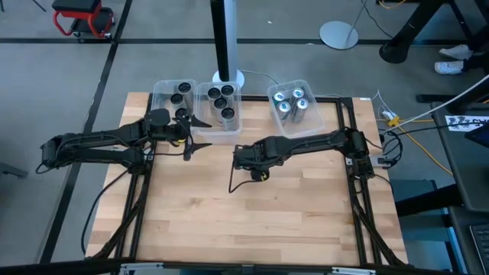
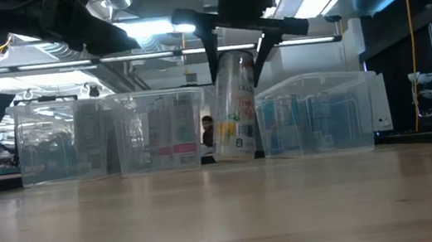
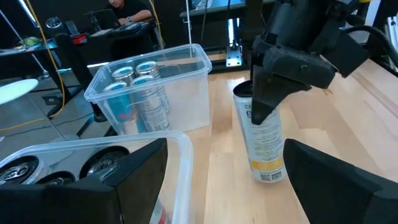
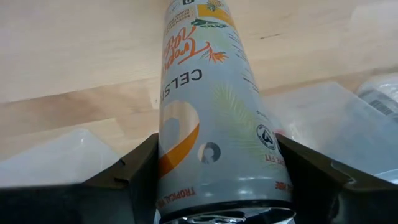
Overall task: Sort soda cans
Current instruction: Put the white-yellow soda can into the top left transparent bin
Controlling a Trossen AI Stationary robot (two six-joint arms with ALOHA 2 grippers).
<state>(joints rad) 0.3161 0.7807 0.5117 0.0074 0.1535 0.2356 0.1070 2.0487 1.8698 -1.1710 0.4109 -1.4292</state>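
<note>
Right gripper (image 1: 241,157) at table centre: clamped on tall silver can (image 3: 262,140), held slightly tilted just above wood table (image 1: 252,221). Left gripper (image 1: 197,134) at 9 o'clock of it: fingers spread, empty. Remaining cans in three clear bins (image 1: 221,126) at 12 o'clock edge: dark cans (image 1: 221,102) left and middle, silver cans (image 1: 290,103) right.

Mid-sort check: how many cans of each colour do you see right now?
Dark-topped cans: 7
Silver cans with bluish tops: 4
Pale can, upright in the right gripper: 1
Total: 12
</note>
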